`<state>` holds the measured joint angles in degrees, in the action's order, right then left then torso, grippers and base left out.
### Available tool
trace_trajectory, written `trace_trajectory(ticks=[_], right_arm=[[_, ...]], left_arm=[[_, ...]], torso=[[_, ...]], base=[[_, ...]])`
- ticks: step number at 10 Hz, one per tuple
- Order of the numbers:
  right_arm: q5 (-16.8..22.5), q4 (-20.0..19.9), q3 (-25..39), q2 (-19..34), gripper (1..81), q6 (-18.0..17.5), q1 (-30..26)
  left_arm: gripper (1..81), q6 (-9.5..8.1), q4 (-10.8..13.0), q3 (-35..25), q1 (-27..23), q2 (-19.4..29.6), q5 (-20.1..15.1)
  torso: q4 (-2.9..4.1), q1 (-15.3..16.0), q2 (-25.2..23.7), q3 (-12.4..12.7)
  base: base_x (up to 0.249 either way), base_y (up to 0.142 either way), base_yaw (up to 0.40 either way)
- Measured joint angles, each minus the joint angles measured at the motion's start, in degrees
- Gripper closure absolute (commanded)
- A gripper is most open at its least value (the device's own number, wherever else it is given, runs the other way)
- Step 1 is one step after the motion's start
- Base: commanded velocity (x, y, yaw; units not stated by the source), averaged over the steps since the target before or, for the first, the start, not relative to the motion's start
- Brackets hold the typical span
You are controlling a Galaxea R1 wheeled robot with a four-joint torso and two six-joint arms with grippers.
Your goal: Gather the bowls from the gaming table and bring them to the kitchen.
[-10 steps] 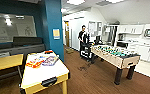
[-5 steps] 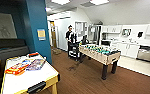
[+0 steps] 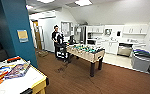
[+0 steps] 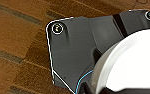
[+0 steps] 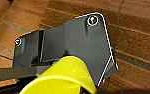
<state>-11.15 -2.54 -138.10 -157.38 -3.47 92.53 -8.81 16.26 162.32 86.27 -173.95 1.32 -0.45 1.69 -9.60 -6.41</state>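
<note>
Since the earlier frames the whole head view has swung, so the camera has turned and the foosball table (image 3: 86,53) is now seen near the centre. Nearest, a white bowl (image 4: 131,62) is seen large by the left wrist and a yellow-looking bowl (image 5: 63,77) by the right wrist, both over brown wood-patterned floor (image 4: 13,37); whether either hand is closed on its bowl cannot be told. At the lower left of the head view the gaming table (image 3: 39,81), a white surface with a yellow rim, carries colourful boxes (image 3: 17,70). Farther off, a person (image 3: 56,40) stands behind the foosball table. At the upper right the kitchen (image 3: 116,37) is seen, with a grey bin (image 3: 141,60) before it.
</note>
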Motion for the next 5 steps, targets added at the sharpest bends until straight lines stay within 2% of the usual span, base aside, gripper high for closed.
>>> trace_trajectory(ticks=[5], right_arm=[[-1.3,-0.07,4.66,6.08,81.1,-0.43,-0.02]], left_arm=[[81.1,0.0,-0.09,-0.13,0.16,1.43,0.06]], torso=[[0.0,0.0,0.0,0.0]], base=[[0.0,0.0,-0.392]])
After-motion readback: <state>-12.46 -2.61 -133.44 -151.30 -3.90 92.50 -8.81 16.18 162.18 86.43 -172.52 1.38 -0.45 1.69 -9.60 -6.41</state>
